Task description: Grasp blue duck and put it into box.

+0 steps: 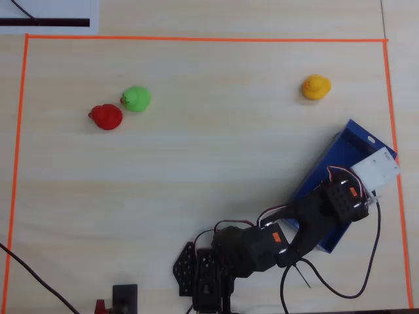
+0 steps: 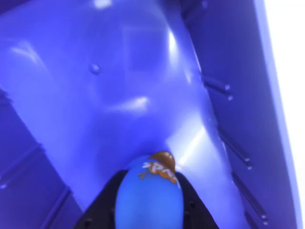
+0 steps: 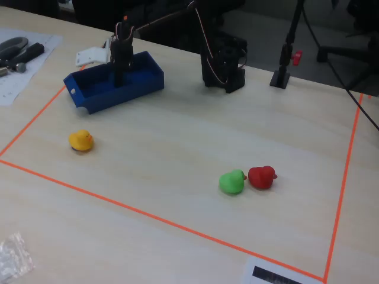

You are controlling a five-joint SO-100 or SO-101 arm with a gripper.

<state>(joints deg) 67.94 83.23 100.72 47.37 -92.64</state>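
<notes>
Gripper [image 2: 148,210] holds blue duck [image 2: 150,195] over box [image 2: 119,95]; duck's lettering partly readable.

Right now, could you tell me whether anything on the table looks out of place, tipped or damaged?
Nothing stands out. The box sits flat on the table, angled to the orange tape border. The blue duck is held over its floor. The yellow duck, green duck and red duck all sit upright.

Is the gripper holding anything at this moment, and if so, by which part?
Yes: the gripper holds the blue duck by the sides of its body, head pointing away, over the floor of the box.
</notes>
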